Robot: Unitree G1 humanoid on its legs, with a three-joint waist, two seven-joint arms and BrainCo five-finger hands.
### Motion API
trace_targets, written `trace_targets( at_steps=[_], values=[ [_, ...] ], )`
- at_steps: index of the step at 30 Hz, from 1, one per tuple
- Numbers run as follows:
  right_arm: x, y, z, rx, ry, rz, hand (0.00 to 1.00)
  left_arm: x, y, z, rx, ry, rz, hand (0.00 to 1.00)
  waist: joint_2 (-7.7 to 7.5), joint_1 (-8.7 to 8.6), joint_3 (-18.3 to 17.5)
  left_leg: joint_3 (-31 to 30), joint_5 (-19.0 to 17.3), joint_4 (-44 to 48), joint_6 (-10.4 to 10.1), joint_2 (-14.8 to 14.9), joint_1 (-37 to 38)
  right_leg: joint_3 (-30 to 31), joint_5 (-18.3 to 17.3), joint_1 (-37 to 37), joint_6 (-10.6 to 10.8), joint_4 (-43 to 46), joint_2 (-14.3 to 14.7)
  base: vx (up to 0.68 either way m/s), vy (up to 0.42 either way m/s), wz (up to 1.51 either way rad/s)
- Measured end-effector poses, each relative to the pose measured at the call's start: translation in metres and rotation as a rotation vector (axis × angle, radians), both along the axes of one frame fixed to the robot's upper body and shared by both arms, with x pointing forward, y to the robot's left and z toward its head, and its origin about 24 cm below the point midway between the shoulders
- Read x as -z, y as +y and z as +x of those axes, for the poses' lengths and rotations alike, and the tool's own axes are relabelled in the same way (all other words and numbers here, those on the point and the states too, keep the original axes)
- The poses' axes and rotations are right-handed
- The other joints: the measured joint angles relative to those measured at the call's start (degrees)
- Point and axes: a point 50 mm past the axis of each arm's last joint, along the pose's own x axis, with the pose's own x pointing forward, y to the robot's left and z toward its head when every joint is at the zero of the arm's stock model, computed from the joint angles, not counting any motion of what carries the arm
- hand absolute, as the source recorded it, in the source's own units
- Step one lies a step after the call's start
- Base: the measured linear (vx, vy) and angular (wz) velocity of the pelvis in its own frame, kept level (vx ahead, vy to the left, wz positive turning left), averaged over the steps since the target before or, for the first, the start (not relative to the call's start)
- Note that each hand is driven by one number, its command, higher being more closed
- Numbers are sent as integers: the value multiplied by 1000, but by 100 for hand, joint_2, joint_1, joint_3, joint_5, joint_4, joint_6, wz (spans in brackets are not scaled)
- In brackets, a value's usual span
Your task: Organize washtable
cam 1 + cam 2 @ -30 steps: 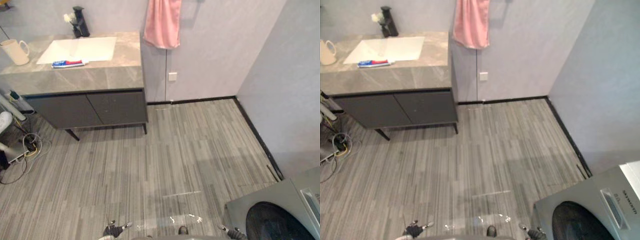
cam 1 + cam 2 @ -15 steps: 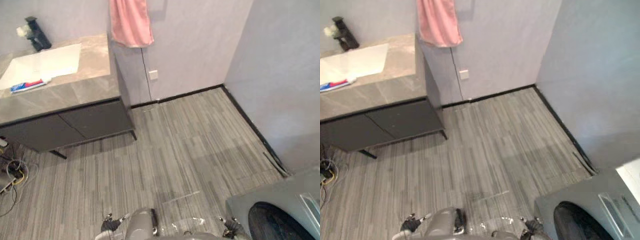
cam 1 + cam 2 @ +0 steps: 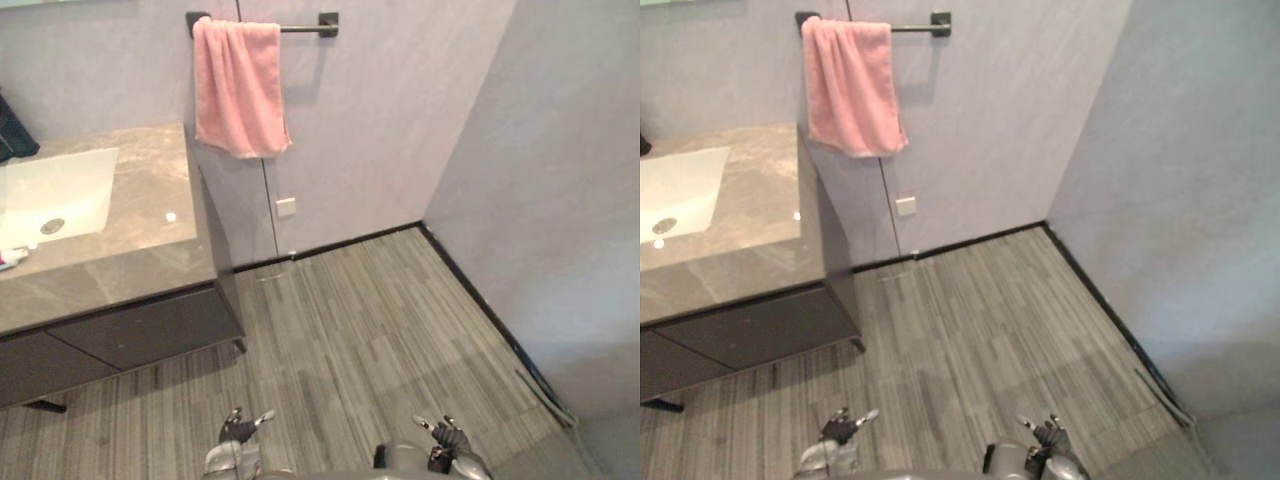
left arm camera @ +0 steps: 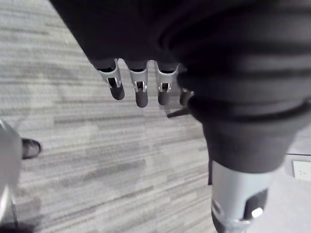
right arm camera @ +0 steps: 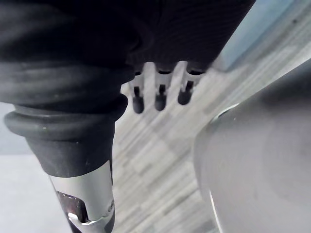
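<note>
Left robot hand (image 3: 238, 432) and right robot hand (image 3: 447, 438) both released, low over floor (image 3: 370, 330), washtable (image 3: 140, 235) well apart

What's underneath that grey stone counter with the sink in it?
Under the counter sits a dark cabinet with two closed doors, on thin dark legs over the striped floor. Whatever it holds is hidden behind those doors.

The towel (image 3: 240, 90) is pink, its bar (image 3: 305, 28) black. The counter (image 3: 150, 228) is marbled grey-brown, its basin (image 3: 70, 180) white, the cabinet (image 3: 140, 335) beneath dark grey. The floor (image 3: 370, 340) shows streaked grey planks; the skirting (image 3: 350, 239) is black.
</note>
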Motion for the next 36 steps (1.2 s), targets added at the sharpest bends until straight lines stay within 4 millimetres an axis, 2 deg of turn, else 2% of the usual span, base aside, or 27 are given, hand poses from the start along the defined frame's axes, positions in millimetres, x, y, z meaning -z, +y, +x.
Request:
trace_targets(
  at_steps=[1,2,3,4,5,7,8,9,11,13,15,18,19,20,22,23,24,25,26,27,28,29,30,32,34,35,36],
  values=[
    [0,-1,1,1,-2,-1,0,1,-2,-1,0,4,-4,0,3,-25,-2,-53,-24,-28,-44,14,45,15,95,-61,-72,-325,43,425,-165,58],
    [0,-1,0,1,2,-1,0,1,-4,-2,0,9,-10,0,-8,-106,-8,-200,-135,-49,-233,25,119,122,537,-48,-225,-1088,162,450,-210,62],
    [4,4,-8,-2,34,13,0,2,0,-3,-7,14,-3,0,-207,-116,-27,-424,-265,-30,-452,-97,251,249,1301,-65,-481,-1504,137,471,-251,60],
    [5,3,-7,-8,37,10,0,2,-2,-3,-16,19,-11,0,-168,-111,-25,-525,-360,10,-583,-35,338,209,1102,-84,-414,-1225,149,476,-247,35],
    [4,-4,-7,-14,43,-7,0,4,-5,-6,-20,27,-21,0,43,-86,-36,-585,-380,289,-622,171,270,126,937,6,-525,-1190,258,444,-254,28],
    [2,-10,-5,-32,36,-30,0,4,-8,-5,-29,23,-30,0,233,-139,30,-707,-345,1744,-659,412,-422,-82,721,276,-538,-1385,351,409,-247,38],
    [2,-15,-5,-28,37,-44,0,2,-9,-1,-51,6,-41,0,363,-112,133,-702,2,3071,-745,710,-994,-213,625,585,-623,-1543,474,389,-242,26],
    [2,-16,-7,-27,43,-47,0,2,-7,0,-55,3,-37,0,402,-69,164,-579,-29,4032,-753,1026,-1359,-285,507,911,-741,-1640,572,453,-258,13],
    [3,-11,-7,-39,44,-37,0,1,-2,1,-50,-4,-21,0,324,-42,201,-299,-41,4555,-735,1206,-1704,-320,363,1446,-777,-1837,596,334,-175,0],
    [3,-9,-6,-38,42,-30,0,-2,-3,7,-38,-27,-17,0,287,29,205,-24,-113,4356,-619,1232,-2061,-334,309,1777,-757,-2098,589,274,-97,2],
    [3,-7,-6,-29,41,-23,0,-4,-3,9,-34,-42,-16,0,258,58,203,304,-115,3507,-616,1157,-2300,-377,280,2015,-702,-2334,559,262,1,11],
    [4,-5,-7,-22,44,-16,0,-5,-4,12,-27,-53,-17,0,212,56,205,549,-9,1551,-671,718,-2376,-427,177,2419,-516,-2710,429,350,114,12],
    [4,-5,-7,-25,46,-16,0,-4,-6,12,-14,-50,-18,0,226,75,195,542,279,1145,-585,634,-2321,-408,125,2508,-421,-2789,435,326,170,-13],
    [6,-4,-10,-27,58,-11,0,-3,-5,10,-4,-41,-15,0,164,140,163,499,517,1098,-307,538,-2248,-306,52,2567,-319,-2814,381,364,181,-20],
    [9,5,-17,-27,86,13,0,-4,2,11,-14,-45,-5,0,-55,172,-12,611,334,1059,-151,297,-2169,-248,15,2631,-224,-2747,131,420,160,-4],
    [10,6,-18,-26,88,16,0,-4,3,11,-15,-42,-2,0,-122,188,-12,648,247,1052,-87,221,-2066,-222,39,2580,-182,-2492,38,428,157,13],
    [10,7,-18,-31,87,18,0,-4,5,11,-13,-43,0,0,-163,190,-20,634,156,1003,-29,116,-1888,-115,86,2350,-101,-1747,-56,488,194,18],
    [9,7,-17,-36,80,18,0,-4,4,10,-11,-37,-3,0,-163,169,-13,557,76,922,27,23,-1665,-25,322,2060,248,-796,-179,393,157,28],
    [9,6,-16,-38,74,20,0,-3,3,10,-9,-35,-7,0,-158,164,-11,462,21,884,72,-26,-1539,40,473,1886,409,-263,-223,375,118,39],
    [8,5,-17,-39,70,19,0,-3,1,10,1,-30,-9,0,-146,162,-2,365,-54,835,86,-71,-1341,123,498,1703,445,340,-249,357,72,47],
    [8,3,-17,-43,66,16,0,-2,0,9,1,-26,-12,0,-77,163,45,248,-179,780,90,-79,-1102,205,434,1468,386,950,-219,341,44,47],
    [8,3,-16,-44,64,15,0,-2,0,8,-1,-21,-13,0,-77,163,43,182,-225,743,84,-79,-984,185,369,1348,367,1131,-219,307,1,44],
    [7,3,-16,-46,61,15,0,-2,1,8,-3,-21,-12,0,-79,175,47,107,-263,596,81,-73,-714,81,269,1147,207,1205,-224,273,-33,38],
    [7,0,-15,-51,57,13,0,-1,0,6,-4,-11,-15,0,-49,140,51,-64,-282,294,51,-35,-334,-128,111,860,-45,727,-202,279,-84,45],
    [7,0,-15,-51,57,12,0,0,0,4,-7,-5,-17,0,-41,67,46,-263,-378,247,-115,45,-249,-102,124,662,-79,-165,-62,222,-143,53],
    [8,0,-18,-49,66,13,0,1,2,2,-25,0,-18,0,-55,10,40,-368,-444,246,-242,48,-219,-57,260,659,-169,-997,39,203,-152,46],
    [9,0,-22,-46,76,15,0,1,3,1,-32,0,-17,0,-81,16,25,-412,-494,252,-325,34,-195,26,517,679,-355,-1388,69,306,-216,49]
  ],
)
